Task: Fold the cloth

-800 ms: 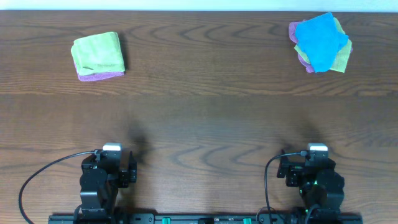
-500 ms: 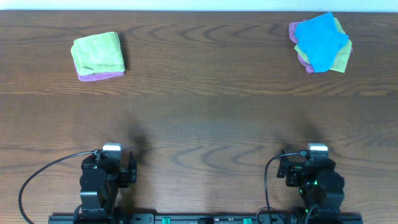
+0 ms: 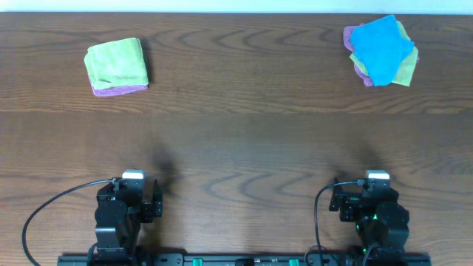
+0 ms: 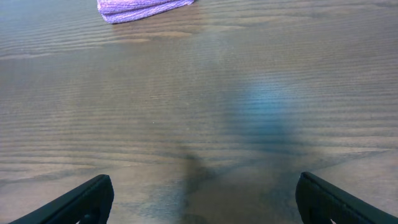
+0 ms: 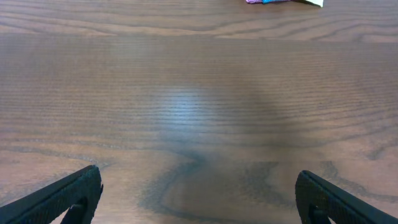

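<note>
Overhead view: the cloth [image 3: 380, 48] is seen in the upper right of the frame, laid loosely and askew on top of a small pile [image 3: 405, 70] of purple and lime-green pieces. It is therefore judged to be the next piece to be lifted off and folded. A tidy folded stack [image 3: 116, 63], green over purple, is set in the upper left, probably as the place for finished work. The wide stretch of table [image 3: 236, 133] between them may serve as folding room. At the bottom edge the left gripper [image 4: 205, 186] and right gripper [image 5: 199, 179] are held well apart from the cloth, fingers spread wide, with nothing grasped.
</note>
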